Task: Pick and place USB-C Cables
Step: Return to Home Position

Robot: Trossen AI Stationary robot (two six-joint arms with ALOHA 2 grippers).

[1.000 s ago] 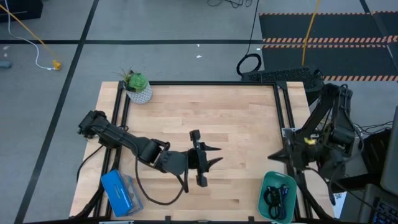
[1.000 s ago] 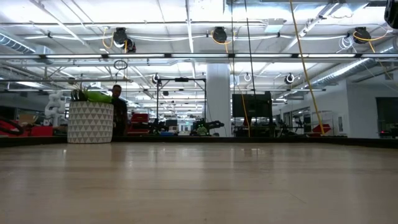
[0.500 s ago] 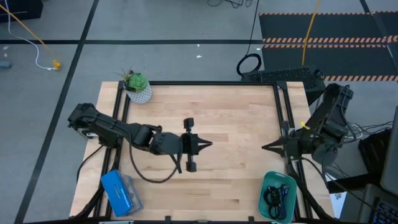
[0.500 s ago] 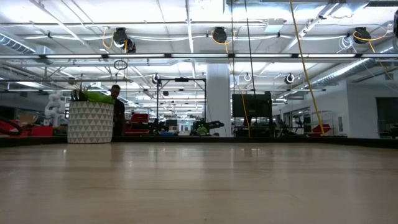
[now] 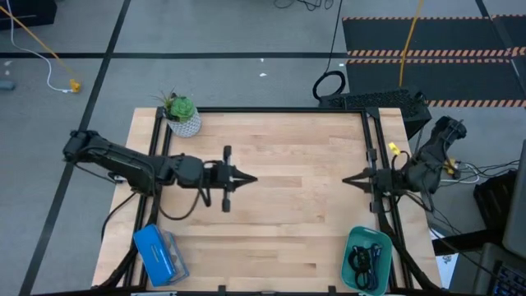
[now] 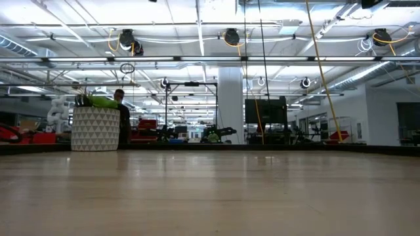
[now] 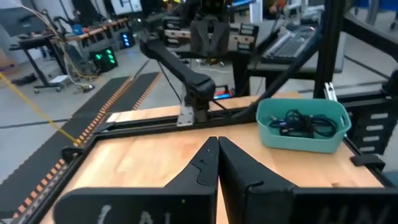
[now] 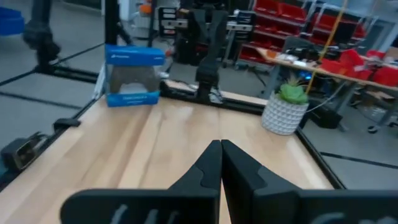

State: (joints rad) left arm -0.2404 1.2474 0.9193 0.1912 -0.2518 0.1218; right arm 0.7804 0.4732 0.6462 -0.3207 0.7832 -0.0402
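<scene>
The USB-C cables [image 5: 364, 260] lie as small dark coils, one bluish, inside the teal tray [image 5: 348, 247] at the table's near right corner. The left wrist view shows the cables [image 7: 301, 122] in the tray [image 7: 273, 138] as well. My left gripper [image 5: 251, 178] hovers shut over the middle of the table, left of centre, pointing right with nothing in it. My right gripper [image 5: 345, 181] is shut and empty near the right edge, pointing left. Both shut fingertip pairs show in the wrist views [image 7: 217, 144] [image 8: 221, 147].
A blue box [image 5: 160, 255] stands at the near left corner. A potted plant in a white patterned pot [image 5: 182, 117] stands at the far left corner and appears in the low view [image 6: 95, 128]. A black frame [image 5: 374, 164] edges the table. A person [image 6: 122, 115] stands far behind the pot.
My left gripper has shut its fingers with nothing between them and has drawn back toward the table's left and far edges. My right gripper, shut throughout, has moved toward the far edge along the right side. The cables stay in the tray.
</scene>
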